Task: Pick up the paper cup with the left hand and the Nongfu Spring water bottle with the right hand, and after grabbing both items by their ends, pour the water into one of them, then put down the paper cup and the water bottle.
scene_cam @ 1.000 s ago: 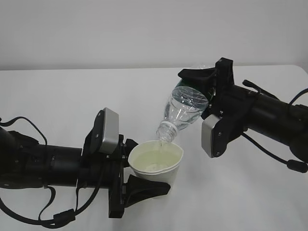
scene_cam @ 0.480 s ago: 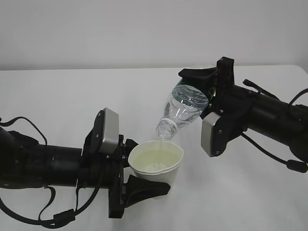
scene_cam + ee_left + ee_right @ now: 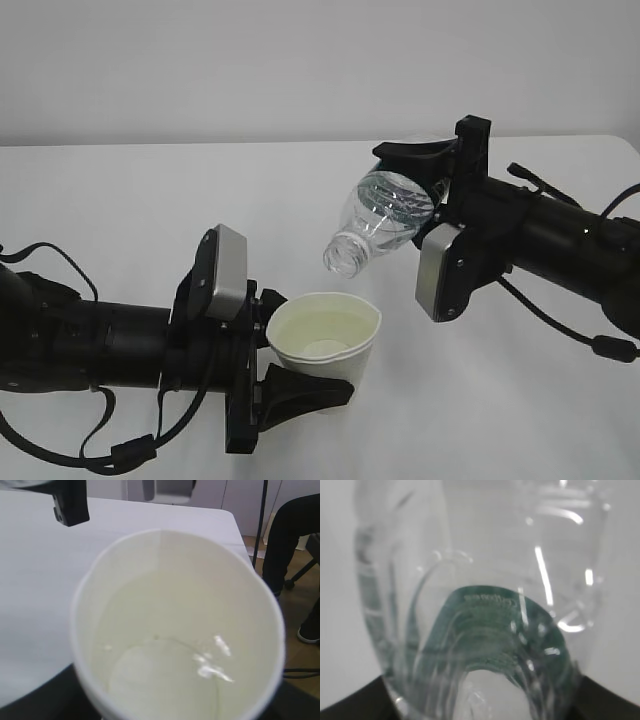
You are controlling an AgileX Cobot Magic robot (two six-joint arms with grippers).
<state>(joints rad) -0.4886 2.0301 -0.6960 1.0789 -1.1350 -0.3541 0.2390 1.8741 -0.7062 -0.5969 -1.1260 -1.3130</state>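
Note:
The white paper cup (image 3: 322,345) sits between the fingers of my left gripper (image 3: 318,352), which is shut on its side. It holds pale water (image 3: 165,680), and its wall (image 3: 175,575) fills the left wrist view, with a dark finger (image 3: 35,702) low at the left. The Nongfu Spring water bottle (image 3: 382,222) hangs tilted, its open neck (image 3: 341,258) pointing down-left just above and apart from the cup's rim. My right gripper (image 3: 408,195) is shut on its base end. No water remains in the bottle. In the right wrist view the clear bottle (image 3: 480,580) and its green label (image 3: 490,625) fill the frame.
The white table (image 3: 130,190) spreads under both arms, with a plain wall behind. In the left wrist view the table's far edge (image 3: 235,520) drops to a floor with a dark chair or leg (image 3: 290,540). Part of the right arm (image 3: 70,502) shows at the top left.
The bottle has lifted and tipped back slightly, so its neck has moved up off the cup's rim and the stream has stopped. The cup and left arm have stayed still.

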